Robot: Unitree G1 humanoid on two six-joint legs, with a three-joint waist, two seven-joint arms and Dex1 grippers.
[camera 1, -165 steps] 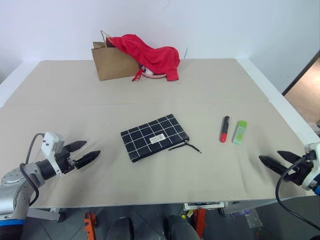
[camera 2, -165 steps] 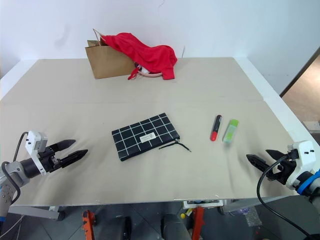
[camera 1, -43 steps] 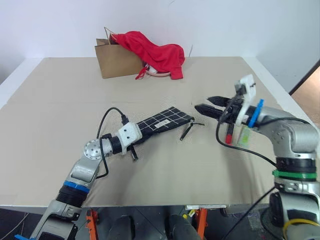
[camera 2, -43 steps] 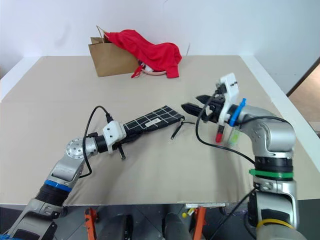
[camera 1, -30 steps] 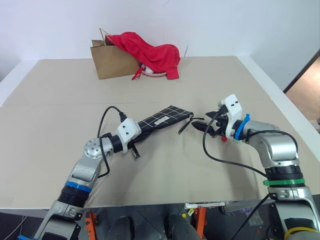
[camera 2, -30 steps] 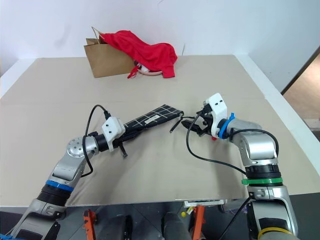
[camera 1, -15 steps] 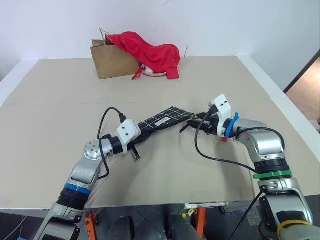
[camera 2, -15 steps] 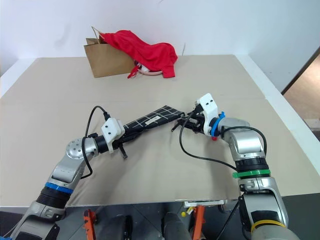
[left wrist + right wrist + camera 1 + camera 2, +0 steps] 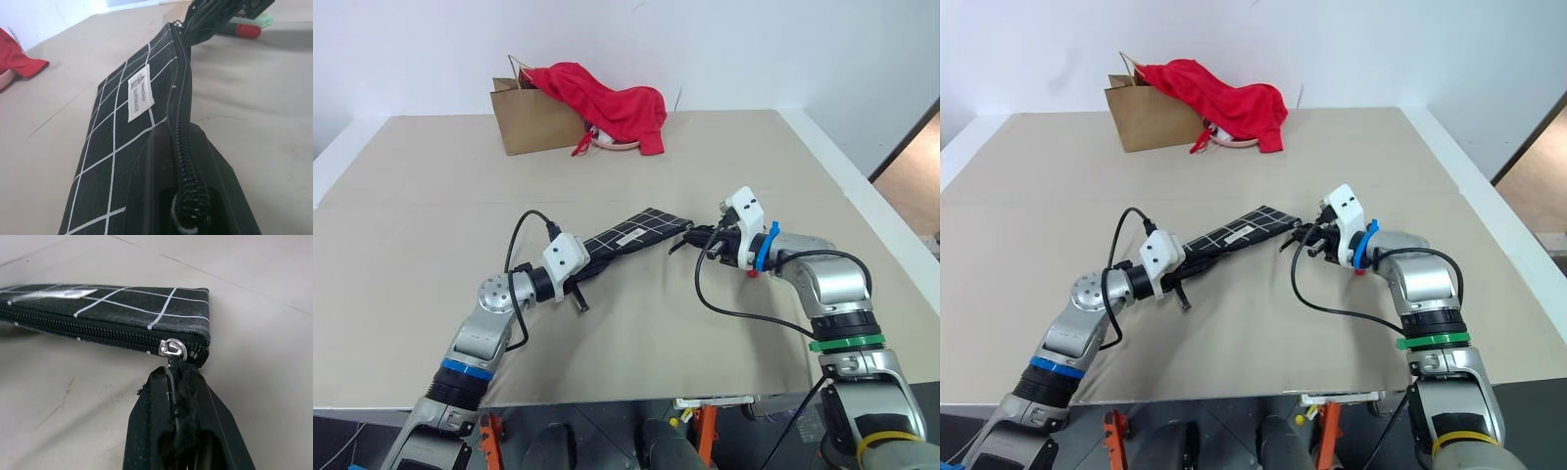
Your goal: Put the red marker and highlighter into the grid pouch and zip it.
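Both fingers pinch zipped grid pouch (image 9: 631, 233).

Two head views look forward and down over the table (image 9: 431, 255) from slightly offset positions, sharing the whole scene. Each wrist view looks along its own fingers, very close to the pouch (image 9: 117, 147), from opposite ends; all four share the pouch.
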